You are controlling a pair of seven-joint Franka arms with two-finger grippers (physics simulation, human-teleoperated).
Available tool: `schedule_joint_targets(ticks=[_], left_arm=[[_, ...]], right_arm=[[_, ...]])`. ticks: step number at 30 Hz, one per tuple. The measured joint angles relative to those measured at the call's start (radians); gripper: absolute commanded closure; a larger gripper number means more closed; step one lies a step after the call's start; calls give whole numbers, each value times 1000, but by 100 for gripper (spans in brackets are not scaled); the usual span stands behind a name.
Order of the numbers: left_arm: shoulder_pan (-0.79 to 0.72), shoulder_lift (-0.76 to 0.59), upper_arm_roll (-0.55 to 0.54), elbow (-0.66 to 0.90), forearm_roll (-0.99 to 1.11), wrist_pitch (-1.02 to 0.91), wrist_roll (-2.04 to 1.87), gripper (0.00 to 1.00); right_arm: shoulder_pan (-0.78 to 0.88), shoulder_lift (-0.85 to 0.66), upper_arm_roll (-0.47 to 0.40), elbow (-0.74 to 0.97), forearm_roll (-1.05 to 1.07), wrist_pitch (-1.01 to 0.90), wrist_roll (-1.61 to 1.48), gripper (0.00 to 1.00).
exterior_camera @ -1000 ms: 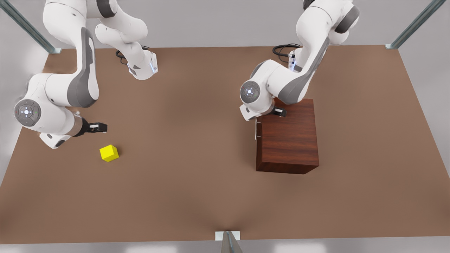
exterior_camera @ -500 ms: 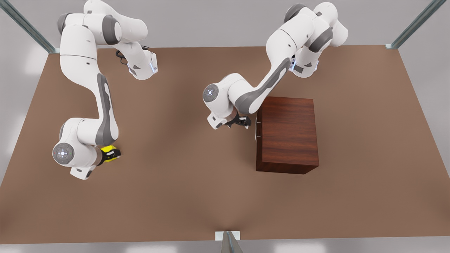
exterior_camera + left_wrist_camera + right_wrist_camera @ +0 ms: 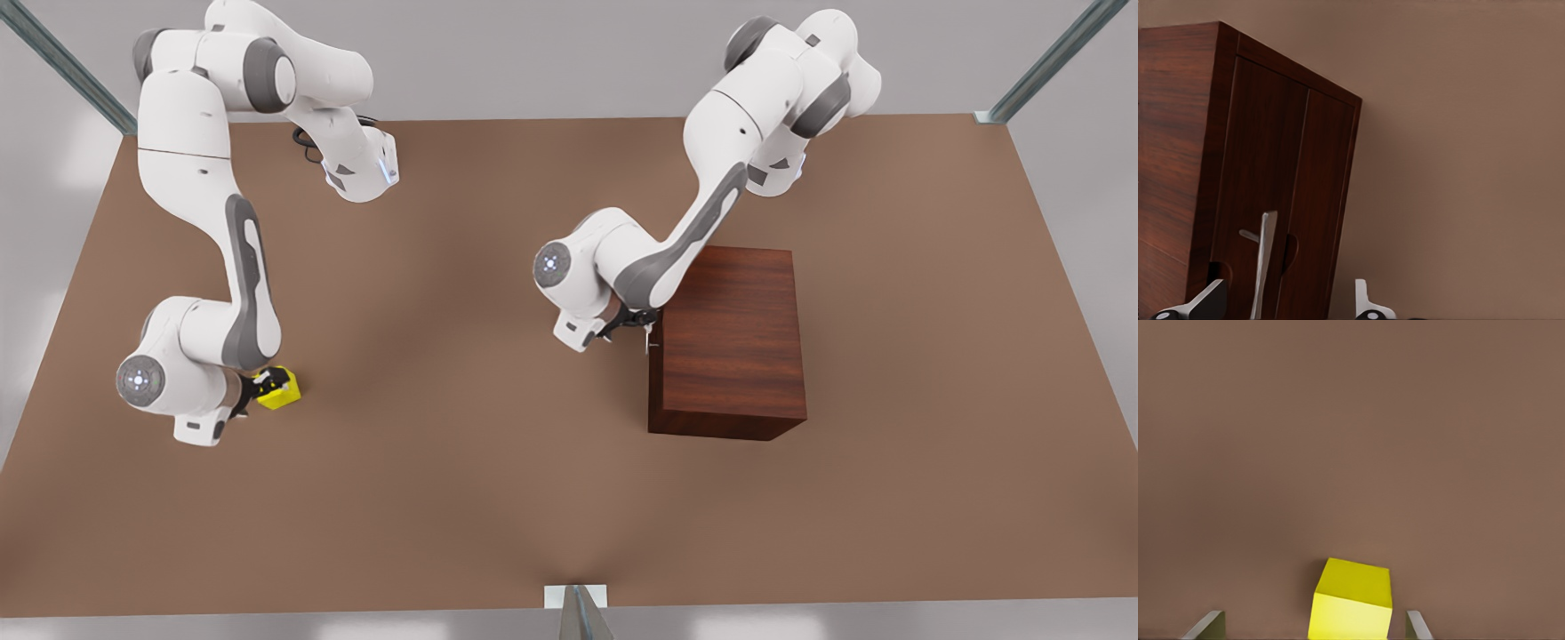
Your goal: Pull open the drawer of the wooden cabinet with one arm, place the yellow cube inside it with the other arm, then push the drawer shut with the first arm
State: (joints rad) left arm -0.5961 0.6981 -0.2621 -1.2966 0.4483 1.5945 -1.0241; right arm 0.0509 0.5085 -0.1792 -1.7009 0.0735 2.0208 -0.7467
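The wooden cabinet (image 3: 729,342) stands on the table at the front view's right, and its drawer (image 3: 1288,167) is closed flush. My left gripper (image 3: 636,322) is open at the drawer front, with the silver bar handle (image 3: 1263,257) between its fingers (image 3: 1210,301); I cannot tell whether they touch it. At the front view's left, the yellow cube (image 3: 283,391) rests on the table. My right gripper (image 3: 262,384) is open and straddles the yellow cube (image 3: 1353,600), one finger (image 3: 1413,625) on each side with a gap to the cube.
The brown table (image 3: 462,427) stretches wide between the cube and the cabinet. Both arm bases (image 3: 360,169) sit at its far edge. Metal frame posts (image 3: 578,613) stand at the near edge and at the far corners.
My left gripper came off the cabinet top, dropped to the drawer front and closed in on the handle. My right gripper swung down onto the cube and now straddles it.
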Motion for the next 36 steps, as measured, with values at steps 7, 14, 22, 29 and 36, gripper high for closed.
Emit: schedule_joint_targets(ticks=[7,14,22,29,36], left_arm=[[7,5,-3,1,-7,4,-44,5],[17,17,-3,1,-27,8,-68,5],[36,26,-6,1,-51,8,-83,5],[45,40,-12,7,-83,11,-62,5],[45,44,-12,16,-101,14,-27,5]], right_arm=[[-35,6,-2,-72,1,90,-83,0],[-46,9,0,-150,1,184,-140,0],[-45,-4,0,-225,10,283,-182,0],[-42,-28,-2,-263,71,303,-175,0],[-41,-43,-3,-298,72,308,-154,0]])
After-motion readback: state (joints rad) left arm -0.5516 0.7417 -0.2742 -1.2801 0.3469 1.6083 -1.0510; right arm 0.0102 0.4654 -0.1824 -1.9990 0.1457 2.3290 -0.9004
